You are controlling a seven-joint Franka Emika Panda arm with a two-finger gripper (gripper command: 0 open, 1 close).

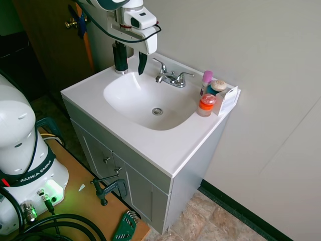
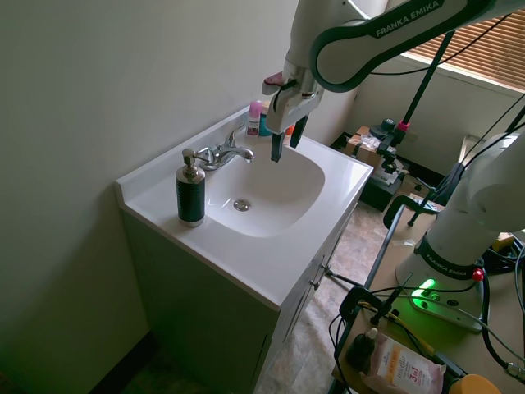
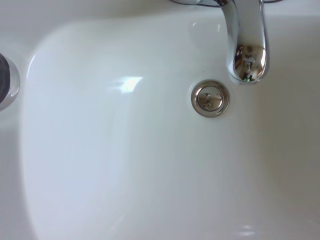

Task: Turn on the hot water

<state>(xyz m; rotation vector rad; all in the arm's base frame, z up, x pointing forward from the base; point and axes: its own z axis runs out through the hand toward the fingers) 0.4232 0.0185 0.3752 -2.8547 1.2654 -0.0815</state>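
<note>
Below fingers [image 1: 129, 61]: white basin [image 1: 125, 103], dry.
Fingers: parted, holding nothing.
Beside fingers: chrome faucet [image 1: 169, 77], untouched.
Tabletop [image 1: 165, 148]: white vanity.
Floor [image 1: 215, 221]: stone-pattern tile.

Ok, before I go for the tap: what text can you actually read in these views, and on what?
"FRANKA EMIKA" on the arm's upper link.
"RANKA EMIKA", first letter cut off, on the arm base band.
Print on the white pouch: red digits, too blurred to read.
Toiletry bottles, soap bottle, faucet: nothing legible.
</note>
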